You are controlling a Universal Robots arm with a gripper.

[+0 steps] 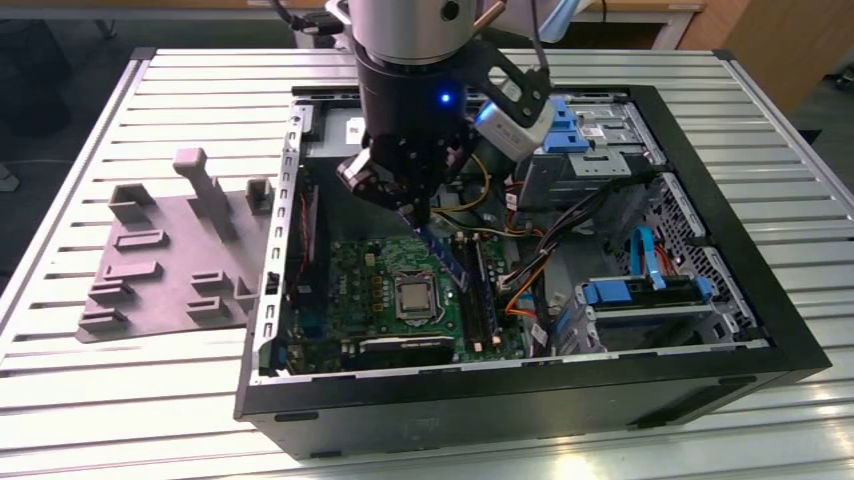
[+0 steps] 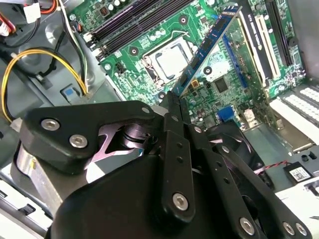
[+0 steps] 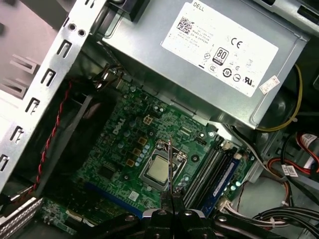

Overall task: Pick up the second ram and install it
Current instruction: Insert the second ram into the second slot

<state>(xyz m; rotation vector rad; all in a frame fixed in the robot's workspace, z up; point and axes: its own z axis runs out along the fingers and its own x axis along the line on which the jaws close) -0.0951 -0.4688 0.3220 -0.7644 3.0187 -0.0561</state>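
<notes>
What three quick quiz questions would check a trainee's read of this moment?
1. True or false: the gripper is shut on the second ram.
2. The second ram hangs over: A the power supply, B the motherboard, C the blue drive bays.
3. Fill in: the grey holder block lies on the table on the exterior view's ____ of the computer case.
Key: 1 true; 2 B; 3 left.
</notes>
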